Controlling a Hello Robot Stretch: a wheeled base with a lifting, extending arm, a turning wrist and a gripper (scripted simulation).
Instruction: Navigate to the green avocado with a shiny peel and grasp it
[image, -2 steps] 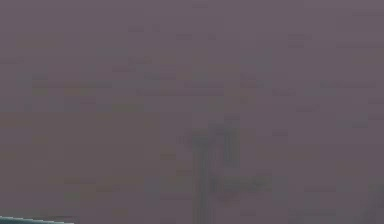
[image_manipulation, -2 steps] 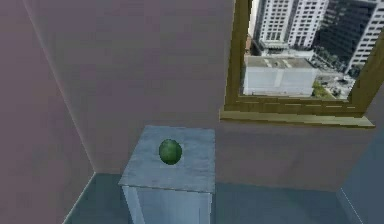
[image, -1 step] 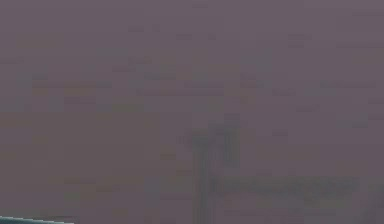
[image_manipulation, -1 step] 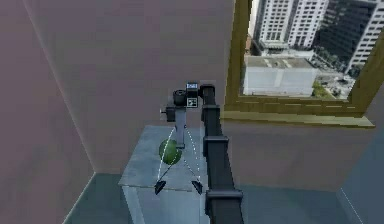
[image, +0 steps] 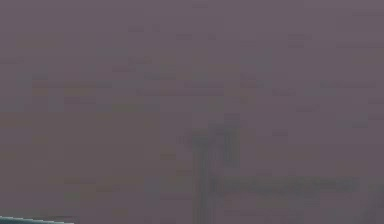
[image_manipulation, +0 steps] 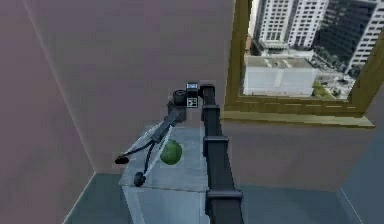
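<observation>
Avocado (image_manipulation: 171, 152), green, shiny, on grey table (image_manipulation: 178, 180), just right of end effector (image_manipulation: 130, 168) fingers. End effector holds nothing. Window (image_manipulation: 300, 50) farther right.

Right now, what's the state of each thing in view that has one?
Round shiny green avocado: resting on top of the pale grey block, not lifted.
Dark two-finger gripper: near the avocado; it holds nothing.
Dark square arm bar: extended out past the avocado.
</observation>
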